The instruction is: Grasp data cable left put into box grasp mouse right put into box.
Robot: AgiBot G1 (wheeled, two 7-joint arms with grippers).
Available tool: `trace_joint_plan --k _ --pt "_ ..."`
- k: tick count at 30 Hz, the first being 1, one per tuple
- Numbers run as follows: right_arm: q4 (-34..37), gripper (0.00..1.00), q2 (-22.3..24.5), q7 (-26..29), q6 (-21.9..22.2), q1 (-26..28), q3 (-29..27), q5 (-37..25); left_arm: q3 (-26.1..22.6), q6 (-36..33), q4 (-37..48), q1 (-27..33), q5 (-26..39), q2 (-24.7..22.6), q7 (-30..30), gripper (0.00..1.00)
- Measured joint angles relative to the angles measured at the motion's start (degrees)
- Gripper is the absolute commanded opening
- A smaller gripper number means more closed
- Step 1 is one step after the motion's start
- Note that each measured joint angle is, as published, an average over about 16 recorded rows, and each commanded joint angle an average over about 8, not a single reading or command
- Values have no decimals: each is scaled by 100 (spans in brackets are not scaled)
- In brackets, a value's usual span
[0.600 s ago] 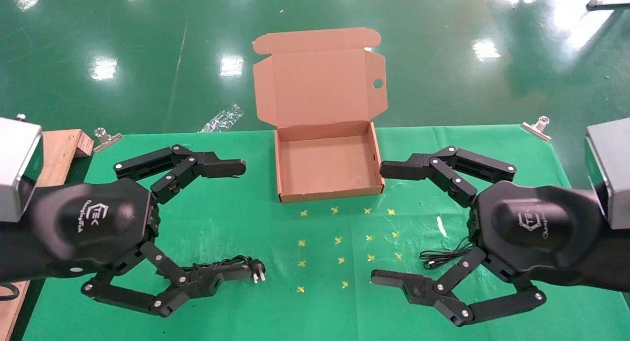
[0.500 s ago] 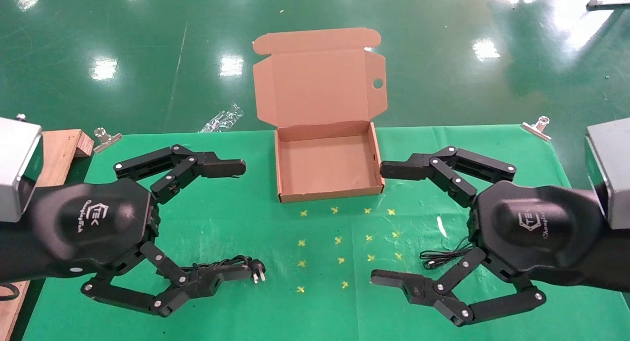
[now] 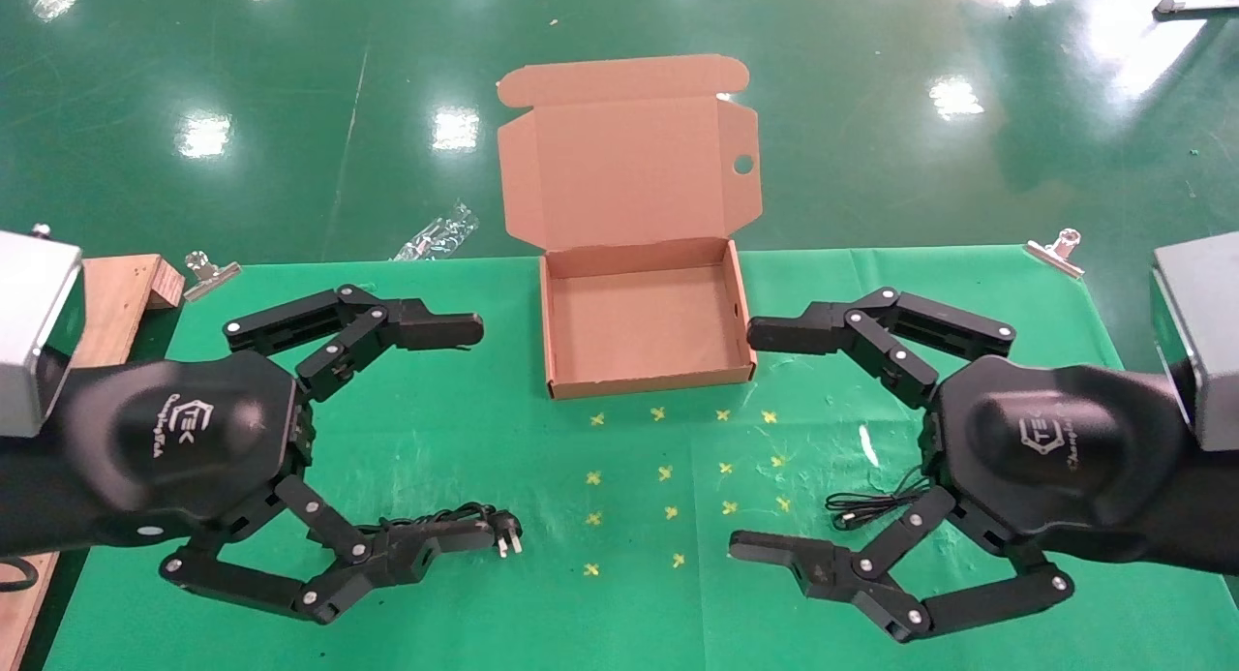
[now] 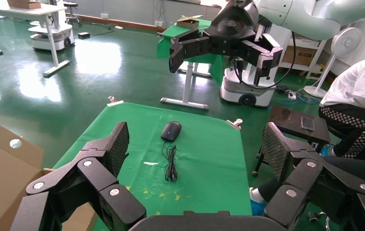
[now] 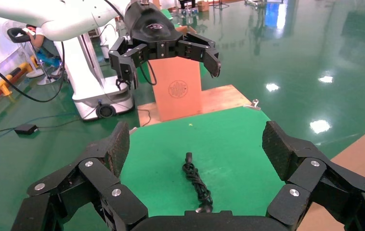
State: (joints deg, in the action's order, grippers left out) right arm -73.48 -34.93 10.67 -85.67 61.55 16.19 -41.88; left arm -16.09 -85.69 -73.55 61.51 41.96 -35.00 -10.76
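The open brown box (image 3: 639,327) stands empty at the table's far middle, lid (image 3: 624,167) raised; its edge shows in the left wrist view (image 4: 2,159). The data cable (image 3: 465,521) lies near the front left, plug (image 3: 508,537) pointing right, partly under my left gripper's near finger; it shows whole in the right wrist view (image 5: 196,180). My left gripper (image 3: 484,434) hovers open and empty above it. The mouse (image 4: 171,130) lies on the cloth with its wire (image 4: 171,163); in the head view only the wire (image 3: 871,502) shows. My right gripper (image 3: 741,441) hovers open and empty.
Yellow cross marks (image 3: 668,472) dot the green cloth in front of the box. Binder clips (image 3: 208,269) (image 3: 1055,250) hold the far corners. A wooden board (image 3: 121,293) sits at the left edge. A plastic wrapper (image 3: 436,233) lies on the floor beyond.
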Motion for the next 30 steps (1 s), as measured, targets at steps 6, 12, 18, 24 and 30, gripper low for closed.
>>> trace_joint_plan --k 6,12,18,24,30 --pt "51 100 100 -21 67 -72 75 -268 -153 45 -72 23 442 15 74 100" --pt "105 100 279 -48 266 -203 225 -829 -562 245 -184 155 1620 -64 161 100" --pt "181 100 412 -98 524 -353 398 -1443 -1202 646 -256 370 3464 -333 75 100" --pt "266 100 409 -168 703 -449 491 -1755 -1789 1073 -158 562 5148 -763 -298 100" --pt "373 100 378 -228 787 -502 523 -1860 -2171 1379 66 691 6263 -1194 -699 100"
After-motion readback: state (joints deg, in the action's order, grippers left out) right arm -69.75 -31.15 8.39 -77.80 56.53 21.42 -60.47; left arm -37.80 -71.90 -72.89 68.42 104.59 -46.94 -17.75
